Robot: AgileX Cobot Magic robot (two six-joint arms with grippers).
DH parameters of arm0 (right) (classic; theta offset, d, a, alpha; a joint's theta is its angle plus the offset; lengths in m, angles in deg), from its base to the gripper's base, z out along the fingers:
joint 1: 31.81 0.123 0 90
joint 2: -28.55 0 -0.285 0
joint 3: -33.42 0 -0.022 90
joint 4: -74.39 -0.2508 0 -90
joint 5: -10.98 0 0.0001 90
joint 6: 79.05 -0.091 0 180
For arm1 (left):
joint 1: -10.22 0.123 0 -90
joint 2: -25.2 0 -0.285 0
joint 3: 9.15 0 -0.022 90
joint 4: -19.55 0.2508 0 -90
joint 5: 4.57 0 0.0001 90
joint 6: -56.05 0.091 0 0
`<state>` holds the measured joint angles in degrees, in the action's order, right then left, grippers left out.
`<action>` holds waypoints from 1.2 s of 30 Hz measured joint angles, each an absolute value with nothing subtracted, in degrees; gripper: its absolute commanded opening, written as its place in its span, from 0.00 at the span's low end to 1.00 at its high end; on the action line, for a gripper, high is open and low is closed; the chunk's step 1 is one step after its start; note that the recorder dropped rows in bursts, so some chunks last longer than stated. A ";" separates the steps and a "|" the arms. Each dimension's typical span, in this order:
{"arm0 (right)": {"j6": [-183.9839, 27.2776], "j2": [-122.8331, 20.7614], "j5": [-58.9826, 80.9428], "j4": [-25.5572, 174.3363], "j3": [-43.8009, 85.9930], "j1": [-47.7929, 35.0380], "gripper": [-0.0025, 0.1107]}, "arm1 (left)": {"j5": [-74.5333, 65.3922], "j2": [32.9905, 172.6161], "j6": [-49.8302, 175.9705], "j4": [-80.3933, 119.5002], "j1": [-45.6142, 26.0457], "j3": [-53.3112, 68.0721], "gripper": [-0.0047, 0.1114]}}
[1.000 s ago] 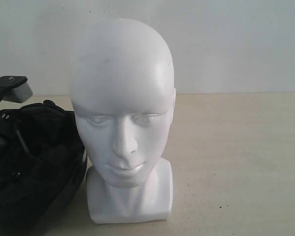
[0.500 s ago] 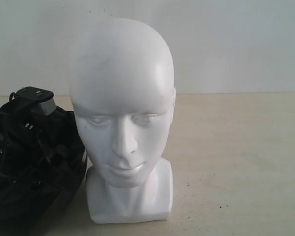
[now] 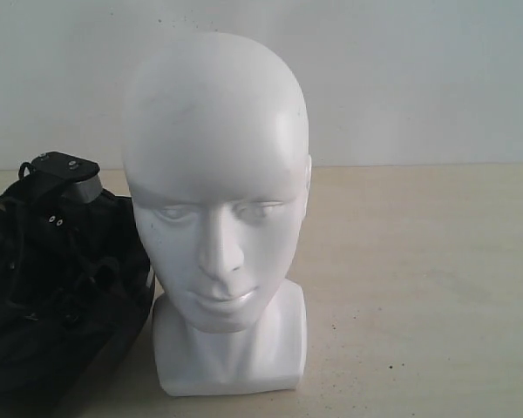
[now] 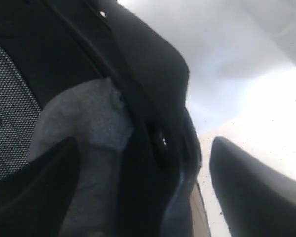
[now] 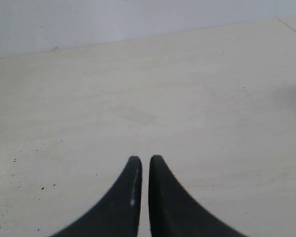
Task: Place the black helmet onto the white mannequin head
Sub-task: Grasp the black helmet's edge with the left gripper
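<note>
9 o'clock of white mannequin head (image 3: 216,174): black helmet (image 3: 44,366) on tabletop (image 3: 418,279). left claw (image 4: 144,148) released, straddling helmet rim. right claw (image 5: 144,165) clenched, empty.

Pretty plain room tbh. Whitish wall (image 3: 418,78) at the back, meeting the table (image 3: 418,287) in a straight line. The table is a pale beige matte top with faint grain, little dark specks scattered over it, and one dull smudge in the right wrist view. Light is soft and even, shadows weak, colours kinda washed out.
</note>
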<state>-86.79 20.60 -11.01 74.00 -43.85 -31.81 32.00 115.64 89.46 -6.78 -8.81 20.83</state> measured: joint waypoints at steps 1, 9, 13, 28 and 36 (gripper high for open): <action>-86.79 20.60 -11.01 74.00 -43.85 -31.81 0.08 | 32.00 115.64 89.47 -6.63 -8.81 20.83 0.63; -86.79 20.60 -11.01 74.00 -43.85 -31.81 0.08 | 32.00 115.64 89.47 -6.58 -8.81 20.83 0.63; -86.79 20.60 -11.01 74.00 -43.85 -31.81 0.08 | 32.00 115.95 89.47 -7.36 -8.81 20.83 0.63; -86.79 20.60 -11.01 74.00 -43.85 -31.81 0.08 | 30.42 120.66 89.12 -7.42 -8.95 20.83 0.50; -86.79 20.60 -11.01 74.00 -43.85 -31.81 0.08 | 30.18 120.78 89.12 -6.35 -8.95 20.83 0.50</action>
